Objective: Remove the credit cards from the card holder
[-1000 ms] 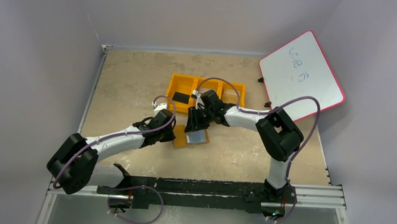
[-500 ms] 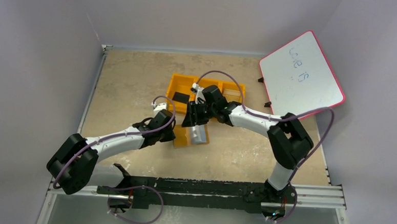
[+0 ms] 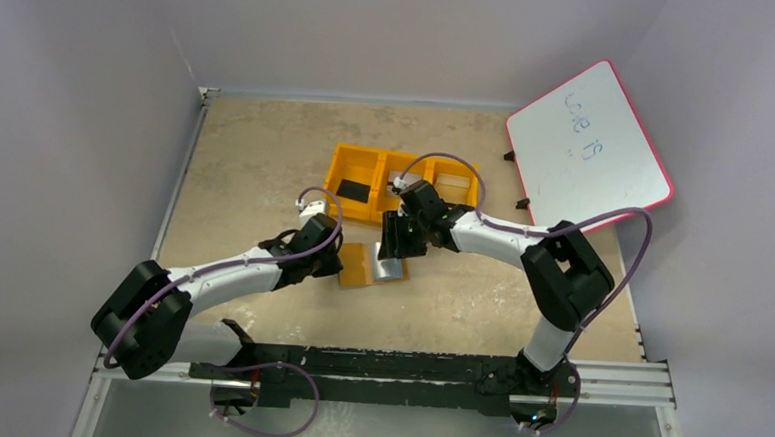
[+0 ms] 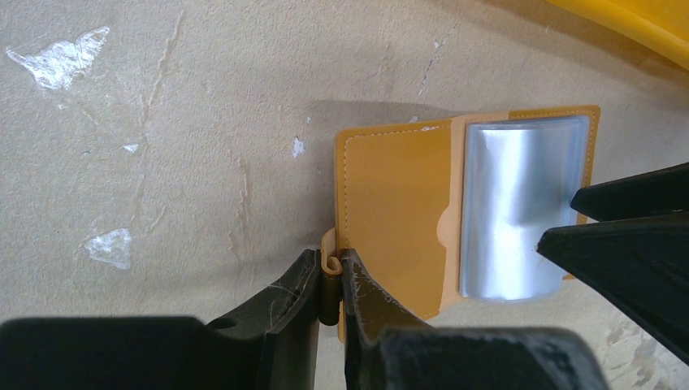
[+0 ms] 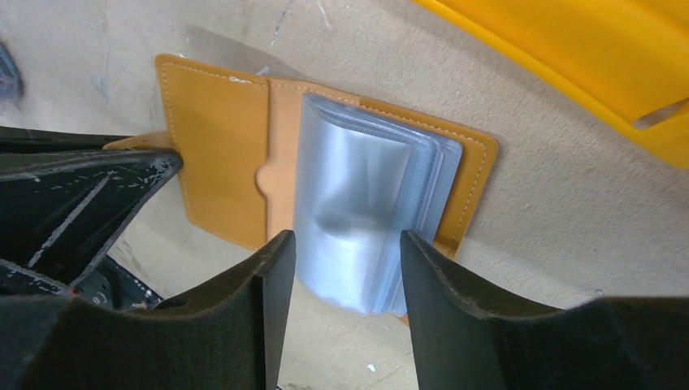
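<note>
At the lower centre of the left wrist view, the left end effector (image 4: 329,272) was closed almost fully, pinching the small tab (image 4: 327,244) on the holder's (image 4: 394,203) near left edge and pinning it to the counter (image 3: 256,162). The holder lay open and flat at the middle of the top view, just in front of the tray (image 3: 352,152).

On its right half sat a silvery stack of pockets (image 5: 357,187). Any cards inside could not be told apart from the plastic.

The right end effector (image 5: 348,241) hung over that stack with its jaws about half open. One finger stood on each side of the stack's near end, and it gripped nothing.

The pockets looked thin, glossy and floppy, so they would likely buckle or slip under a squeeze. A card should be stiff and light, best nipped by an exposed short edge and drawn straight out along its pocket while the tab stayed pinned.

Farther off, the tray held a black block (image 3: 353,190) in its left compartment. A whiteboard (image 3: 587,149) leaned at the upper right.
</note>
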Robot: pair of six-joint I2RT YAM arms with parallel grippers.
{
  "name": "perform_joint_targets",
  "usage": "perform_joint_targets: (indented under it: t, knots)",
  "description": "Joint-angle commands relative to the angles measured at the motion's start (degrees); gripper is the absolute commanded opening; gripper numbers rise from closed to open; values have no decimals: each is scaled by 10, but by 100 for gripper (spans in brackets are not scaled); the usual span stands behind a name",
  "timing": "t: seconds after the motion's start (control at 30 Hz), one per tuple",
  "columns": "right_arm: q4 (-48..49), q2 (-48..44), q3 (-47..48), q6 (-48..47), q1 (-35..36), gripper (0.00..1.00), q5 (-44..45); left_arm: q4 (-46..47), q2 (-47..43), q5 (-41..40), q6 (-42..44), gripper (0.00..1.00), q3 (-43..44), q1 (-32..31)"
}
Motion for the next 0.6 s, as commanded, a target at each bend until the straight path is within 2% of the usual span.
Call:
perform_joint_targets:
  t: [0.0, 0.1, 0.27, 0.37, 0.47, 0.57]
  knots:
    - [-8, 0, 5, 14, 0, 54, 12, 22, -8, -1, -3, 13, 1, -2]
    - [-11, 4, 8, 10, 0, 54, 34, 22, -8, 1, -2, 13, 3, -2]
    - [-6, 26, 10, 10, 0, 53, -5, 23, -6, 2, 3, 13, 8, -2]
    - [16, 37, 18, 7, 0, 49, -35, 28, -5, 4, 3, 13, 6, -2]
    - [40, 24, 30, 4, 9, 48, -23, 36, 3, 11, 3, 13, 7, -2]
    - [21, 19, 54, -7, 15, 45, -10, 43, 10, 19, 2, 12, 8, -2]
